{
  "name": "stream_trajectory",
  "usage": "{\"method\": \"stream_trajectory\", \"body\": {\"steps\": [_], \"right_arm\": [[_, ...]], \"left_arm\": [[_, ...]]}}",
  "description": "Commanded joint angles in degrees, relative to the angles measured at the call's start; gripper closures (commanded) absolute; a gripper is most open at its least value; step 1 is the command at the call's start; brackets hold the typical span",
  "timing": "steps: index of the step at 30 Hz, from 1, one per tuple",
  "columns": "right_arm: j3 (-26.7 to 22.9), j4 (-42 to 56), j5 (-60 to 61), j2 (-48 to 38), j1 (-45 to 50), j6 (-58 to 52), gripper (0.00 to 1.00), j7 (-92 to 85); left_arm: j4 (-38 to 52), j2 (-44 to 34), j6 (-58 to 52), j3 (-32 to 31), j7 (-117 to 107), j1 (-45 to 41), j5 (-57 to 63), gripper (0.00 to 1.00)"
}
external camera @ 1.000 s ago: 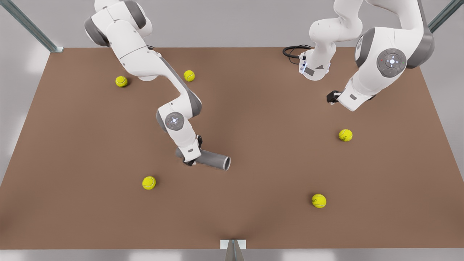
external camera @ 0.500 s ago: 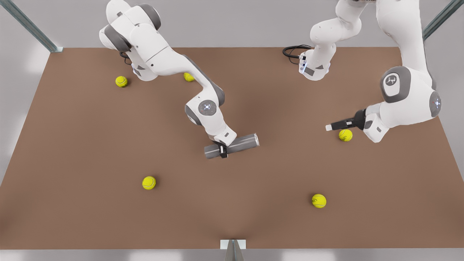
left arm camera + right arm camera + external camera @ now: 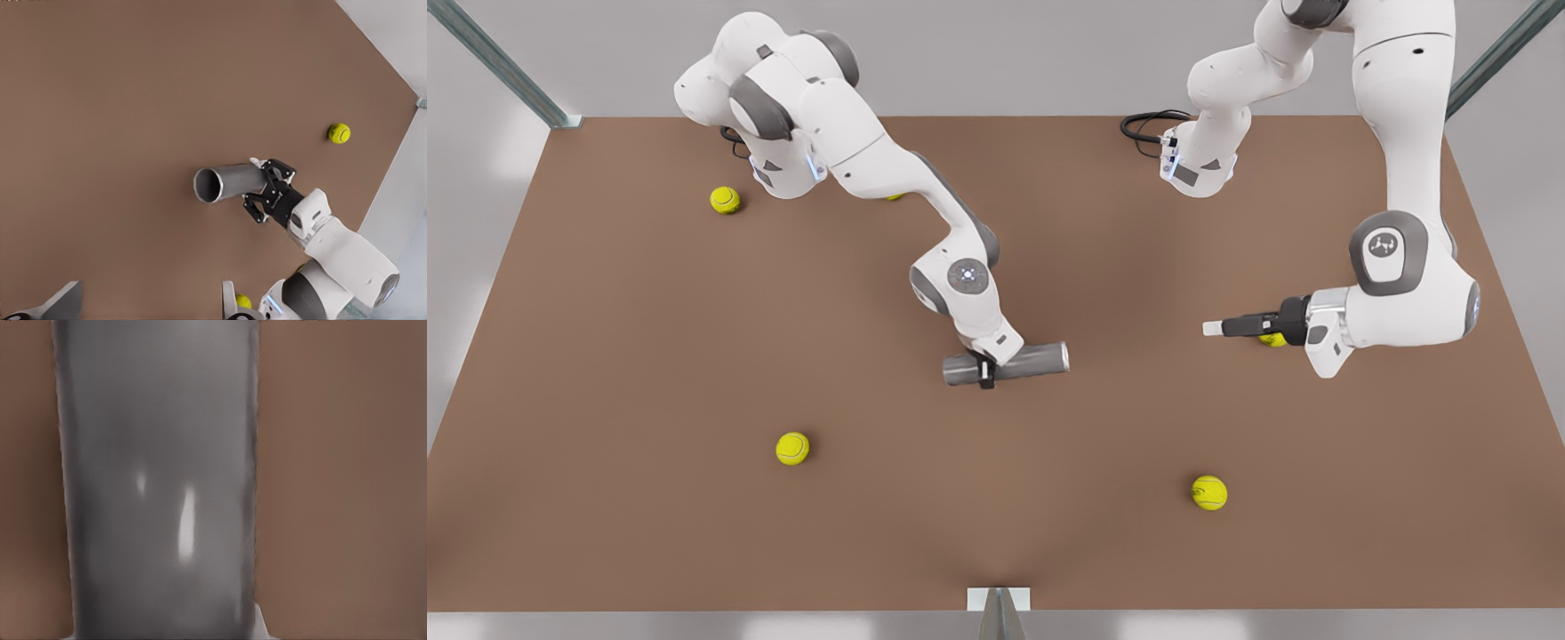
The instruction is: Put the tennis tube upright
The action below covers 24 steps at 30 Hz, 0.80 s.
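Grey tennis tube (image 3: 1007, 364) lies level above the desk (image 3: 649, 356), clamped in the right gripper's (image 3: 986, 372) fingers; the left gripper (image 3: 1213, 328) hangs well apart, fingers spread wide.

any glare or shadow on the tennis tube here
Right wrist view: two bright glare streaks on the tennis tube, gripped by the right end effector. Left wrist view: its open mouth is dark inside. Front view: the table dims mid-way; left end effector waits apart.

White arms (image 3: 889, 173), grey joint caps, black tools, black base cable (image 3: 1143, 124).
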Motion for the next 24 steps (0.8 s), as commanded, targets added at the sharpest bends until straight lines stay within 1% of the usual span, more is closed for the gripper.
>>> {"method": "stream_trajectory", "body": {"steps": [1, 5, 8, 10, 12, 13, 14, 15, 16, 17, 19, 21, 22, 24], "right_arm": [[0.0, 0.0, 0.0, -0.1, 0.0, 0.0, 0.00, 0.4], [0.0, 0.0, 0.0, -0.3, 0.2, -0.2, 0.00, 1.2], [0.1, -0.6, 0.1, -2.7, 1.0, -4.0, 0.00, 0.3], [0.2, -1.0, 0.2, -6.8, 2.1, -10.9, 0.00, 0.3], [0.1, -1.7, 0.3, -11.0, 2.1, -16.3, 0.00, 0.9], [0.0, -1.7, 0.3, -13.0, 1.2, -19.3, 0.00, 1.4], [0.0, -1.7, 0.3, -14.9, -0.6, -22.2, 0.00, 5.4], [0.0, -1.5, 0.2, -17.5, -3.8, -25.6, 0.00, 8.7], [0.0, -1.0, 0.2, -19.3, -6.8, -28.6, 0.00, 11.9], [0.0, -0.9, 0.1, -20.6, -10.2, -30.1, 0.00, 12.3], [0.4, -1.0, 0.2, -22.4, -17.0, -30.2, 0.00, 17.1], [0.1, -1.0, 0.0, -25.3, -19.5, -33.2, 0.00, 23.0], [0.1, -1.0, -0.1, -27.7, -22.7, -36.3, 0.00, 25.2], [0.2, -1.3, -0.1, -30.1, -30.4, -36.9, 0.00, 27.5]], "left_arm": [[0.1, 0.3, 0.0, 0.0, 0.0, 0.0, -0.1, 0.01], [0.0, 0.8, 1.5, 0.0, 0.1, -0.3, 0.0, 0.01], [0.0, 1.2, 1.6, 0.0, 0.1, -0.4, 0.0, 0.01], [0.0, 2.8, 4.1, -0.5, 0.0, -1.1, -1.0, 0.01], [0.1, 7.2, 4.5, -0.5, 5.9, -0.2, -5.3, 0.01], [0.4, 8.2, 4.7, -0.5, 6.9, -0.4, -7.5, 0.01], [2.2, 12.2, 5.6, -0.5, 9.5, -0.8, -8.5, 0.01], [2.4, 15.3, 10.5, -1.9, 12.6, -1.6, -11.7, 0.01], [2.1, 15.7, 14.7, -3.5, 12.8, -2.8, -12.5, 0.02], [2.1, 15.7, 17.7, -3.6, 12.0, -5.2, -12.5, 0.01], [1.9, 16.1, 23.2, -3.5, 11.3, -9.6, -13.9, 0.01], [2.0, 17.1, 25.9, -3.5, 11.5, -11.6, -13.7, 0.01], [2.4, 17.8, 27.0, -3.5, 12.0, -12.3, -13.1, 0.01], [2.5, 19.1, 28.0, -3.5, 11.6, -13.9, -13.5, 0.02]]}}
